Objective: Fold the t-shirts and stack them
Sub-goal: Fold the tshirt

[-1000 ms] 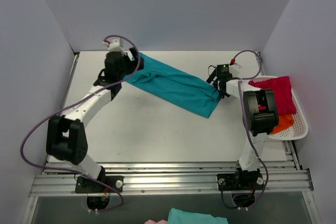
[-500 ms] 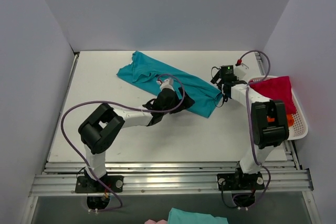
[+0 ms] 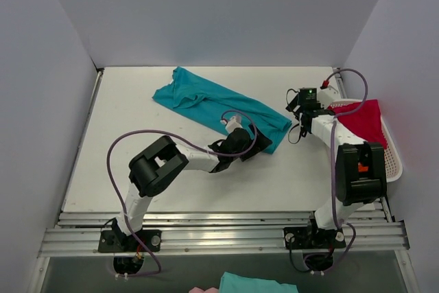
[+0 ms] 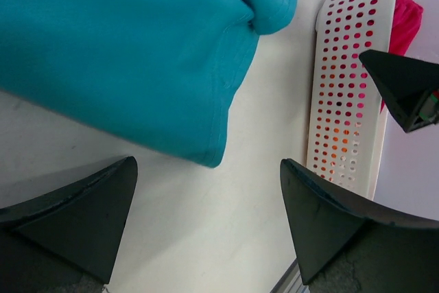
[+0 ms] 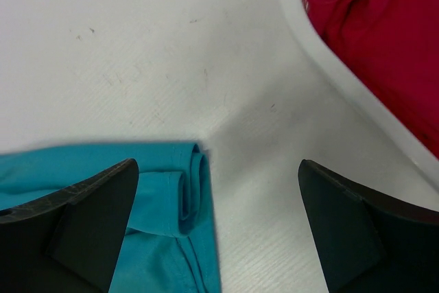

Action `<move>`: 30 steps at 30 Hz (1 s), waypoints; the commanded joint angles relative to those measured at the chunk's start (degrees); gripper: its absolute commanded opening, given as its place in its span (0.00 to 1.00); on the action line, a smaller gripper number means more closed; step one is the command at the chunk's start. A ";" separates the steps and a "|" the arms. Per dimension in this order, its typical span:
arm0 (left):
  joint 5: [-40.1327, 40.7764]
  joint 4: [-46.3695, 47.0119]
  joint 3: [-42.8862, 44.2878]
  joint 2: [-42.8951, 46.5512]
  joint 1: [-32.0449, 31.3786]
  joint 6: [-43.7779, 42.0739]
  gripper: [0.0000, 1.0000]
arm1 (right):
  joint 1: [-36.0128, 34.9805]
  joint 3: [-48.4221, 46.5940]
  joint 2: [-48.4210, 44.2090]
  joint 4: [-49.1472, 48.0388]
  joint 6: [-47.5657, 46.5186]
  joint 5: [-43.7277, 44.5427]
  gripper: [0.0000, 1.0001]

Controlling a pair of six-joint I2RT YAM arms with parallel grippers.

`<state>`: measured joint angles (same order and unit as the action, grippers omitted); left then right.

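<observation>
**Teal shirt spread on the worktop, both claws open and empty**

The white worktop (image 3: 137,149) carries everything, with the two arms reaching over it from their bases at the near edge.

The teal-blue t-shirt (image 3: 206,101) is the biggest thing on it. It lies as a long, loosely flattened band that runs diagonally from the far left toward the middle right. Its left end is bunched and creased. Its right end comes to a corner with a stitched hem, and in the right wrist view that end (image 5: 103,204) shows a small rolled fold at the edge.

The white perforated basket (image 3: 392,159) sits at the right edge of the worktop, well apart from the teal shirt. In the left wrist view the holes in its wall (image 4: 343,87) show pink toward one end and orange toward the other.

The crimson-pink t-shirt (image 3: 363,120) lies crumpled in the basket and partly drapes over its far rim.

The left claw (image 3: 259,147) is at the near right corner of the teal shirt. Its fingers are spread wide and grip nothing, and in its own camera the hem corner lies just ahead of the gap between them.

The right claw (image 3: 296,123) hangs over the bare strip between the shirt's right end and the basket. Its fingers are also spread wide and hold nothing.
</observation>
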<state>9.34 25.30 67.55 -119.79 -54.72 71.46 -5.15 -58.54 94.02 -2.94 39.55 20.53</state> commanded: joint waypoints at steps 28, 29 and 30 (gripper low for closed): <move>-5.66 -1.13 9.47 -12.33 4.27 -1.84 0.02 | 3.21 3.17 -1.91 -4.44 -0.88 -2.16 0.97; -5.04 -0.87 7.01 -8.31 4.70 -3.94 0.02 | 3.21 3.52 -2.08 -4.79 -0.70 -2.69 0.97; -4.17 -0.78 4.29 -5.92 5.06 -4.92 0.02 | 3.21 3.87 -2.43 -5.23 -0.62 -3.13 0.97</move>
<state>2.79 27.73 78.15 -131.79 -51.75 71.92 -2.26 -56.01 92.79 -6.94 38.96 18.17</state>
